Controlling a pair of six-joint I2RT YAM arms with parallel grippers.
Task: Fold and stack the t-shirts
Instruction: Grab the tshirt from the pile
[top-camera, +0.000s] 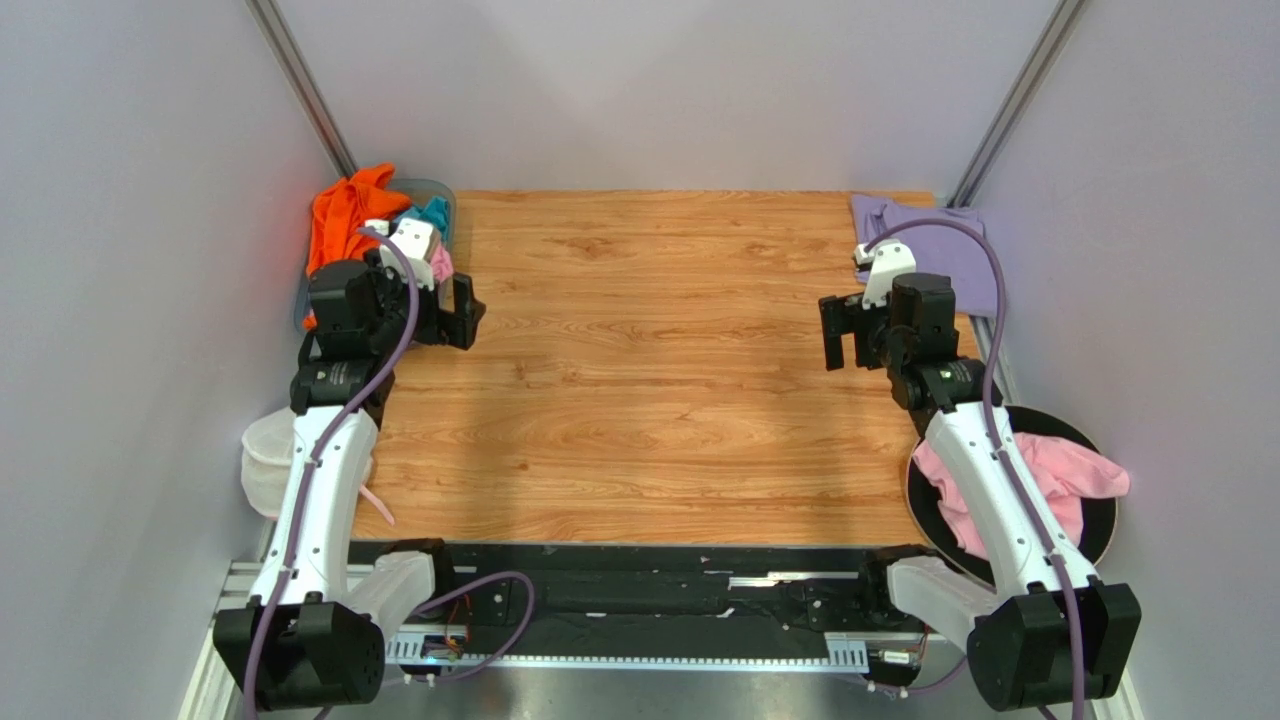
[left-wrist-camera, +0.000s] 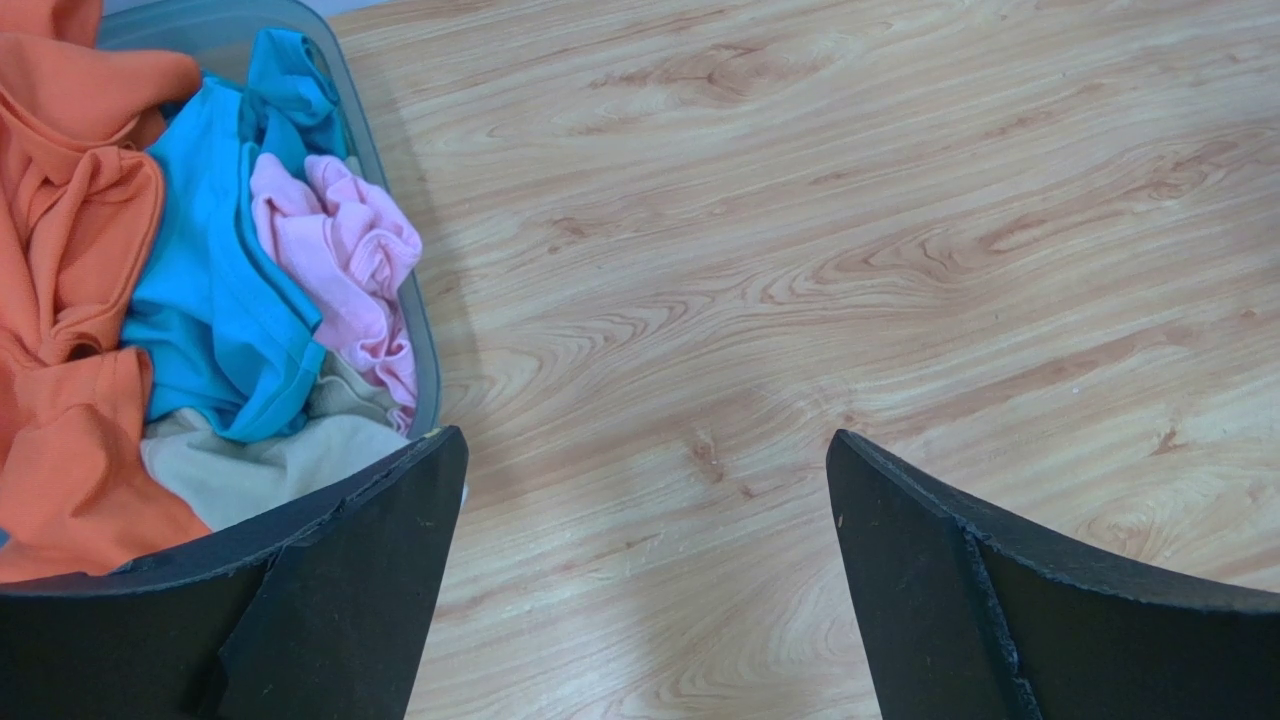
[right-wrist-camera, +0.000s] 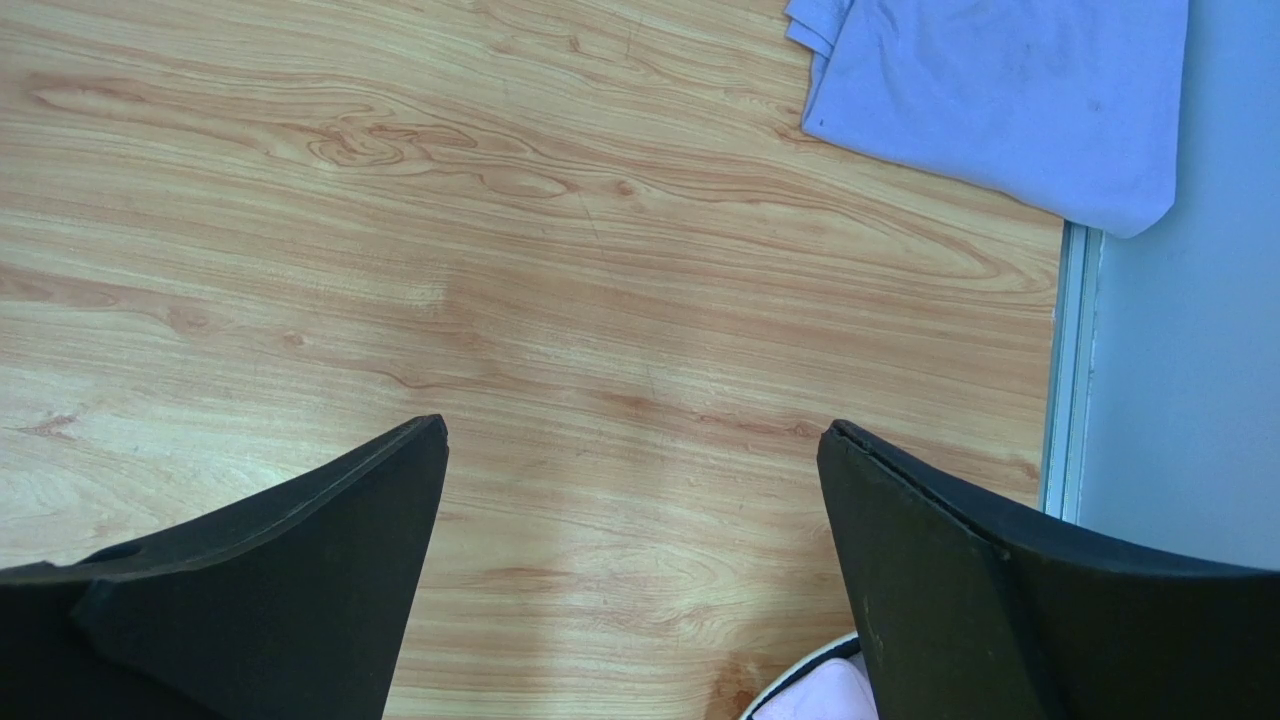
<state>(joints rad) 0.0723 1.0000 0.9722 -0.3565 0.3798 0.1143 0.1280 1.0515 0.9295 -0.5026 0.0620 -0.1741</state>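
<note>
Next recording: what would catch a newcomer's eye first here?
A bright orange t-shirt spills from a full bin at the far left corner. A lavender t-shirt lies flat at the far right corner; a pink garment sits on a black round tray beside the right arm. The left pincer and right pincer hang open over the wooden table.

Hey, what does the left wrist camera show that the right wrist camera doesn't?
Only the left wrist: a bin heaped with an orange t-shirt, a teal t-shirt, a pink t-shirt and a tan t-shirt. Only the right wrist: a lavender t-shirt lying by the edge of the table. Both: the wooden table, with the left gripper and the right gripper each open and empty.
</note>
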